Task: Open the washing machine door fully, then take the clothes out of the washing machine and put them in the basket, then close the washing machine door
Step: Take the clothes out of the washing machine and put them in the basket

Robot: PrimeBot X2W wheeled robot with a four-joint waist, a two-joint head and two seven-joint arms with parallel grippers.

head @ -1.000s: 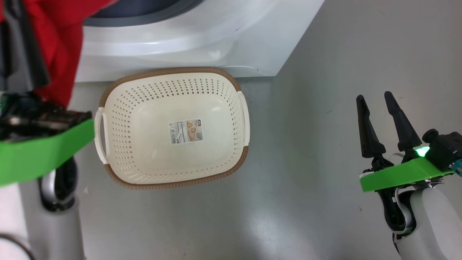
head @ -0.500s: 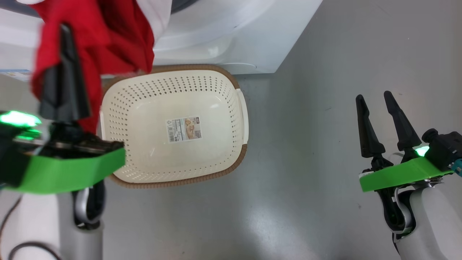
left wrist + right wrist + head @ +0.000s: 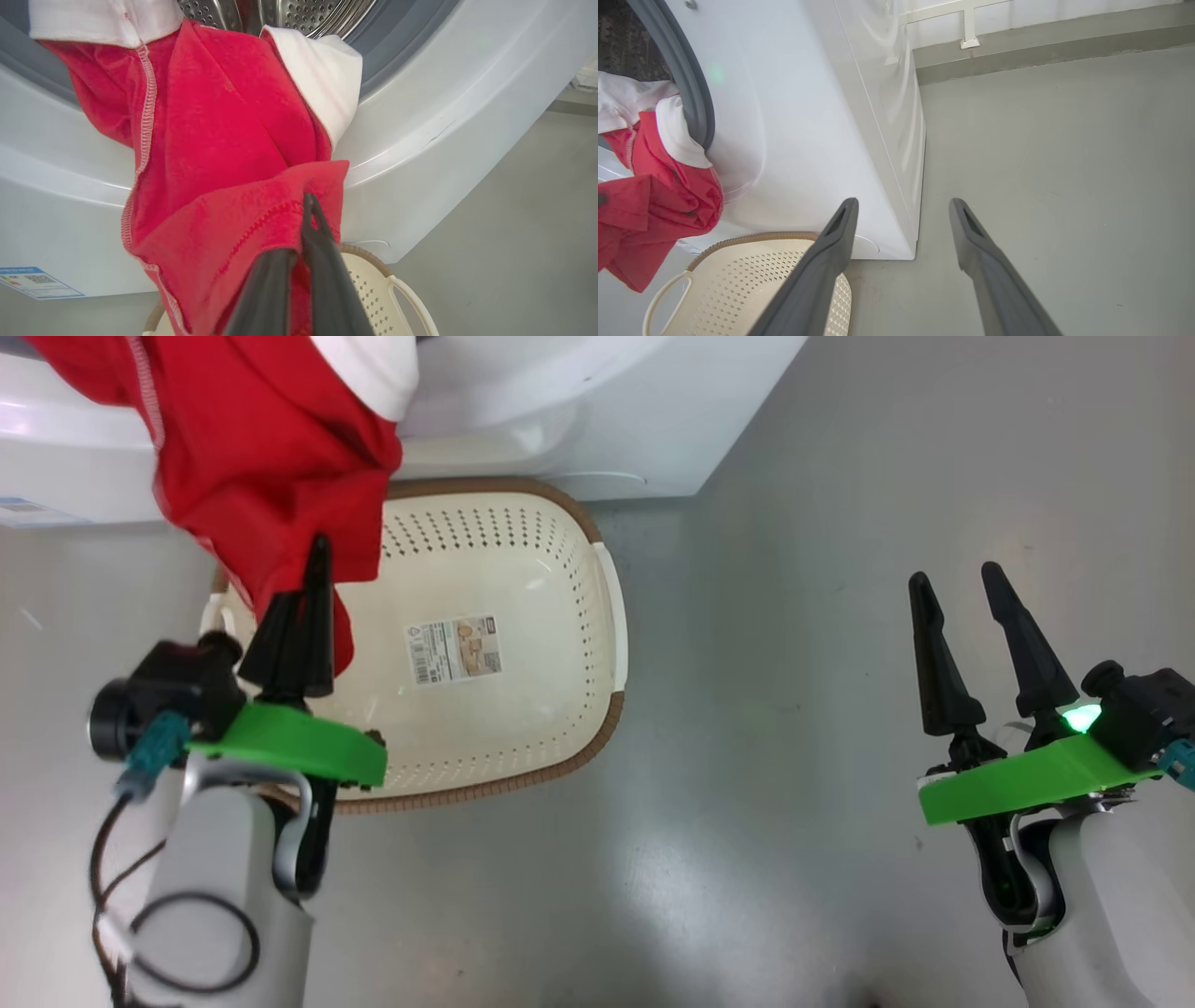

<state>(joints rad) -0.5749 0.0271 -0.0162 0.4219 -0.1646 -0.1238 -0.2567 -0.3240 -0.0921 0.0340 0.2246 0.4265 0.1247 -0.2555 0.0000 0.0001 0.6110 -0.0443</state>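
Since a second ago the left gripper (image 3: 317, 555) has swung in from the edge of the head view to hang over the near left part of the basket (image 3: 611, 616), hauling the clothes (image 3: 252, 457) along. Its two fingers are pressed together on a fold of the red fabric, which the left wrist view shows bunched around the fingertips (image 3: 309, 205). The garment is not free yet. It stretches from that pinch up the front of the washing machine (image 3: 607, 420), and its white trim is draped over the grey rubber ring (image 3: 691, 93) at the mouth of the steel drum (image 3: 299, 14). The basket stands on the floor (image 3: 794, 803) against the foot of the machine and under the opening, so I'd judge anything let go here drops into it. It holds nothing so far; the paper label (image 3: 453, 651) shows on its bare bottom. The right gripper (image 3: 954, 577) waits well apart above the floor with its fingers spread and nothing between them, seemingly kept clear of the pull.
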